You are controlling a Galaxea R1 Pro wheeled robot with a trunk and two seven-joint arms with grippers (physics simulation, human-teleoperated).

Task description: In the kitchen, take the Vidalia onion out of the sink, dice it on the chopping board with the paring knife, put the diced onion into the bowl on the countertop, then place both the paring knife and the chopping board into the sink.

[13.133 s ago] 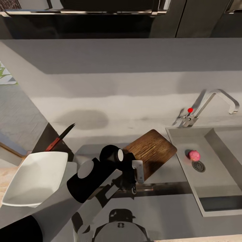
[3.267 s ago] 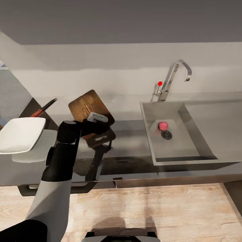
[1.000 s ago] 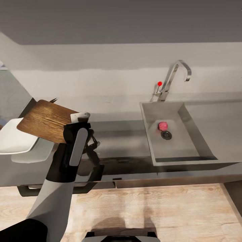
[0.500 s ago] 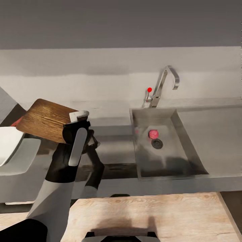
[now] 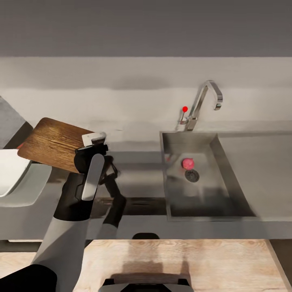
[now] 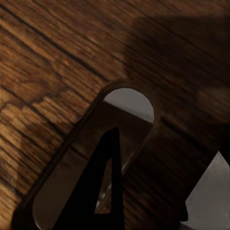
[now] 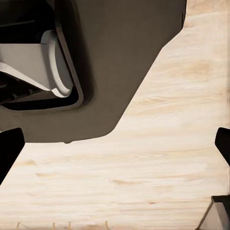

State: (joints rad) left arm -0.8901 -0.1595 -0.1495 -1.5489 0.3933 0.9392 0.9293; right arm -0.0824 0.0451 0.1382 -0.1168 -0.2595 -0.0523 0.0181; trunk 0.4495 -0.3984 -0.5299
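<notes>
Sitting at nine o'clock in the head view, the bowl (image 5: pixel 10 174) rests at the countertop's (image 5: pixel 138 178) edge. Just right of it, the left gripper (image 5: pixel 92 142) is clamped on the chopping board (image 5: pixel 52 144) by its handle end, holding it raised and tilted above the counter. At three o'clock, the onion (image 5: pixel 187 163) lies in the sink (image 5: pixel 227 174) beside the drain, below the tap (image 5: pixel 202 103). The right gripper's (image 7: pixel 115 143) fingertips are spread wide apart over wooden floor (image 7: pixel 158 177).
</notes>
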